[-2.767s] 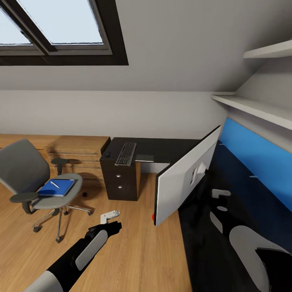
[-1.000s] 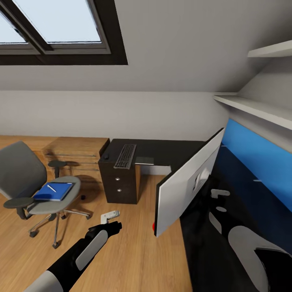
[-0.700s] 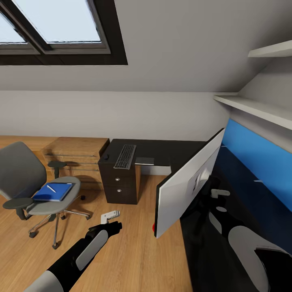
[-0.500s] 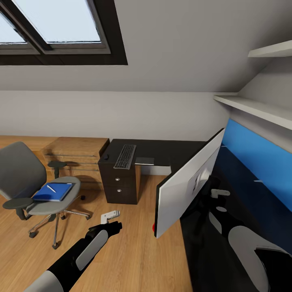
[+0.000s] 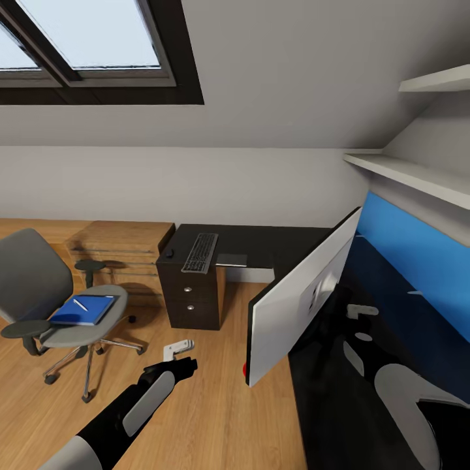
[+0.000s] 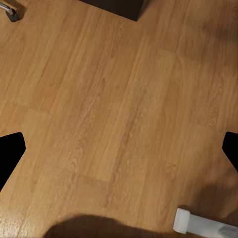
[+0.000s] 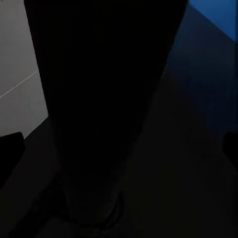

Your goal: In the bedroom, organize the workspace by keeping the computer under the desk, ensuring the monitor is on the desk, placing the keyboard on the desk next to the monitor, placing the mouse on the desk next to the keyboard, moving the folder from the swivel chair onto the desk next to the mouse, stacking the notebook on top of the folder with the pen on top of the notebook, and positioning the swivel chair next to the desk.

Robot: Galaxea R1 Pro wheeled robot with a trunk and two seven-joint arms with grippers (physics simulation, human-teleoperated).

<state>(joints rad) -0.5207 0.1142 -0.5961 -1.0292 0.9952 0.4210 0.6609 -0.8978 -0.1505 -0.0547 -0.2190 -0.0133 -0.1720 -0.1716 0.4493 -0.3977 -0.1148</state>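
Far out to the left gripper's (image 5: 185, 365) left stands the swivel chair (image 5: 39, 287), its seat carrying the folder (image 5: 83, 310) with the pen (image 5: 80, 304) lying slantwise on top; any notebook between them is too thin to make out. In the left wrist view the two dark fingertips sit wide apart at the frame edges with bare oak floor (image 6: 119, 109) between, so that gripper is spread and empty. The folder's long axis runs roughly toward the chair back, and the left arm is plainly the nearer one for it. Ahead of the gripper, the keyboard (image 5: 200, 252) and the small mouse (image 5: 170, 252) rest on the desk (image 5: 261, 241). Rightward, the monitor (image 5: 300, 294) leans tilted, well to the gripper's right. The right gripper's state I cannot tell; its wrist view is almost wholly dark.
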